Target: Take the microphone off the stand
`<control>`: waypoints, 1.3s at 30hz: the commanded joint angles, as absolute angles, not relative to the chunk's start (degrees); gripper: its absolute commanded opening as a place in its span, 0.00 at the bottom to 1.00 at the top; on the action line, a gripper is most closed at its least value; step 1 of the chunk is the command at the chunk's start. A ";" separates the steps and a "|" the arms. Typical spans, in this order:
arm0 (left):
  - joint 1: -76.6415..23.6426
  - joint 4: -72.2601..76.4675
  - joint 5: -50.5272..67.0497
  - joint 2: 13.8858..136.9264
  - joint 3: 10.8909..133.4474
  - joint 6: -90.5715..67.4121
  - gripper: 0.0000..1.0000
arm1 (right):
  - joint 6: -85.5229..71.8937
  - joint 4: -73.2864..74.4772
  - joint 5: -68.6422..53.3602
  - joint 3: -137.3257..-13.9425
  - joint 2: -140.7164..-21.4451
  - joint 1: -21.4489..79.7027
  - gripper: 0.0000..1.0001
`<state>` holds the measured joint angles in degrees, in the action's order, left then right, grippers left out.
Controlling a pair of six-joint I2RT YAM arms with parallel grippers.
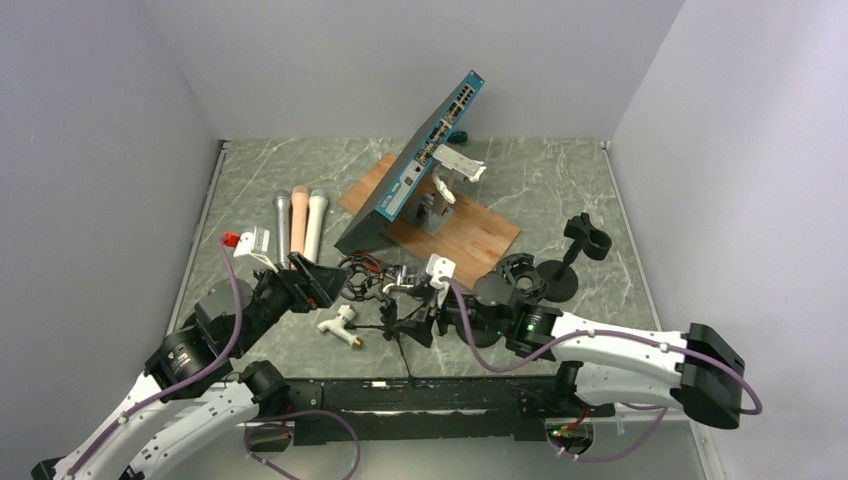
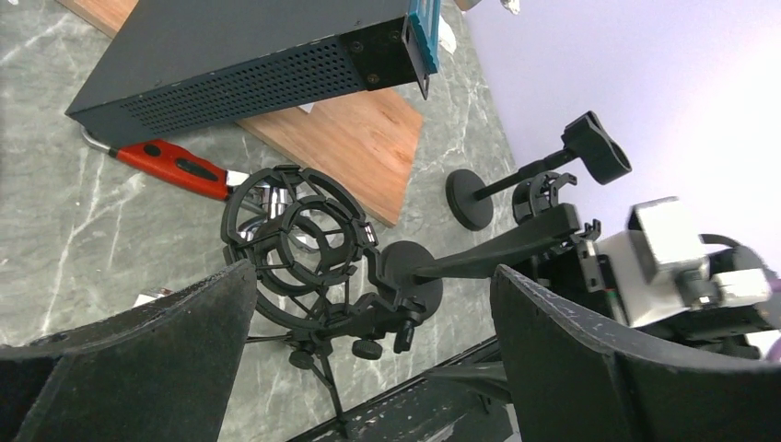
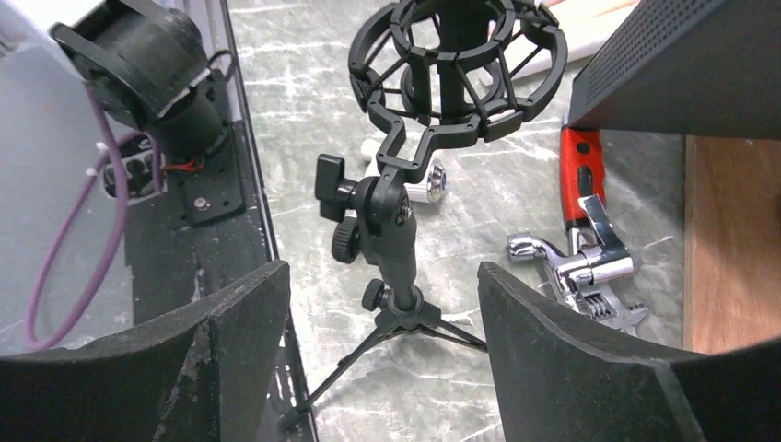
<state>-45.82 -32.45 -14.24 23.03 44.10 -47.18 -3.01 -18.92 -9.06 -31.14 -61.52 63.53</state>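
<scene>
A black tripod stand (image 1: 398, 322) with a shock-mount ring (image 1: 362, 276) stands near the front middle of the table. The ring (image 2: 295, 241) holds nothing. Three microphones, grey (image 1: 282, 225), pink (image 1: 299, 218) and white (image 1: 316, 222), lie side by side at the back left. My left gripper (image 1: 315, 283) is open just left of the ring, its fingers (image 2: 138, 359) wide apart. My right gripper (image 3: 382, 359) is open too. It is just to the right of the stand's post (image 3: 398, 262) without touching it.
A red-handled adjustable wrench (image 3: 582, 235) lies beside the stand. A network switch (image 1: 420, 165) leans over a wooden board (image 1: 470, 235) behind it. A second, round-based stand with a clip (image 1: 572, 262) is at the right. A small white fitting (image 1: 340, 325) lies front left.
</scene>
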 commanded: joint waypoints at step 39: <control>-45.78 -36.25 -29.53 7.71 65.67 -18.75 0.99 | -15.60 11.67 16.26 -57.83 -28.84 63.79 1.00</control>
